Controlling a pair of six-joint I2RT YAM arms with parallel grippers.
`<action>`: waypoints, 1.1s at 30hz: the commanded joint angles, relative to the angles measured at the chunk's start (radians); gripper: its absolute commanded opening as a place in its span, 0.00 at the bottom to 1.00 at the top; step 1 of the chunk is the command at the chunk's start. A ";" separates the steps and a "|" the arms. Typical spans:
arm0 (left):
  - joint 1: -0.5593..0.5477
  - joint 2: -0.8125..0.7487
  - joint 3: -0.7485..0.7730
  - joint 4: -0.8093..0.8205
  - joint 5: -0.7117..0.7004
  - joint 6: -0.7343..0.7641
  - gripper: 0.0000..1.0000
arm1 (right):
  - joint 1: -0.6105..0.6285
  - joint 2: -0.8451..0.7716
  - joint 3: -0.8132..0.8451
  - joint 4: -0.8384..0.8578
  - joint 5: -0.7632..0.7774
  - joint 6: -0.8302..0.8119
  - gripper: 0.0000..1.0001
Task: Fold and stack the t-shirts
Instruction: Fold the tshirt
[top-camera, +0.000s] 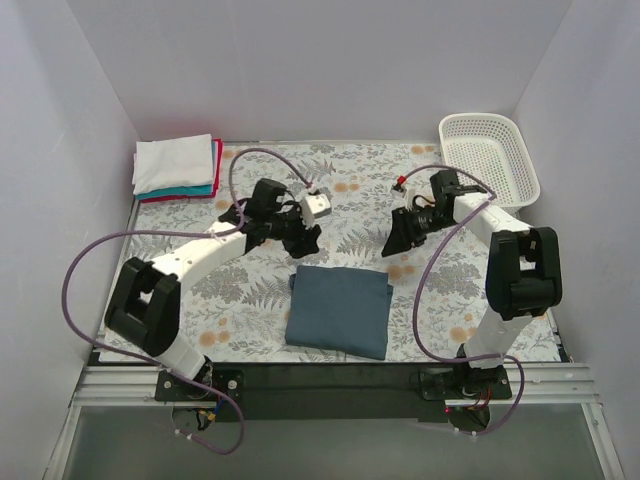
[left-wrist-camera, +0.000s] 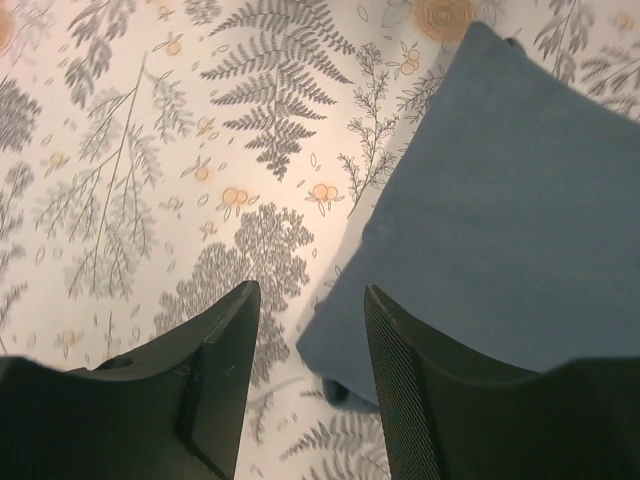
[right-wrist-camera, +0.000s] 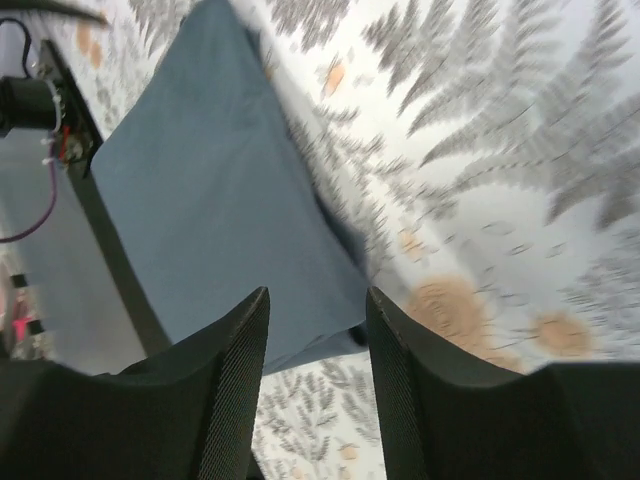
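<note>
Top external view: the slate-blue t-shirt (top-camera: 338, 310) lies folded into a flat rectangle on the fern-patterned tablecloth (top-camera: 250, 290). All positions below are given relative to this shirt.
Left gripper (top-camera: 303, 238): it hovers just beyond the shirt's far left corner. The jaws are parted and nothing is between them.
Left wrist view: the two black fingers (left-wrist-camera: 225, 340) stand apart over the tablecloth and the shirt's corner. The corner of the shirt shows beside the right-hand finger and partly behind it, and is not clamped. There is no contact between the finger and the cloth.
Right gripper (top-camera: 402, 236): it hovers beyond the shirt's far right corner, clear of the cloth. The jaws are parted and empty.
Right wrist view: the fingers (right-wrist-camera: 235, 370) stand apart. The shirt's edge and the tablecloth are both visible through the gap. The tablecloth in this view is blurred.
Stack of folded t-shirts (top-camera: 177, 170): it lies well beyond the shirt and to its left, at the back corner of the tablecloth. The white t-shirt (top-camera: 172, 158) is on top, a teal layer (top-camera: 185, 189) shows beneath it, and a red layer (top-camera: 217, 158) shows along the stack's right edge.
White mesh basket (top-camera: 525, 175): it stands well beyond the shirt and to its right, apart from both grippers.
Arms: one base stands nearer than the shirt on each side, and both arms reach past the shirt's far edge.
</note>
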 joint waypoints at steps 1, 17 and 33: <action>0.063 -0.114 -0.065 -0.059 0.071 -0.229 0.45 | 0.017 -0.038 -0.120 -0.059 -0.051 -0.028 0.51; 0.195 0.006 -0.128 -0.041 0.148 -0.509 0.47 | 0.017 0.031 -0.211 0.025 0.012 0.024 0.56; 0.194 0.110 -0.105 0.005 0.219 -0.602 0.21 | 0.017 0.104 -0.183 0.037 -0.002 0.041 0.19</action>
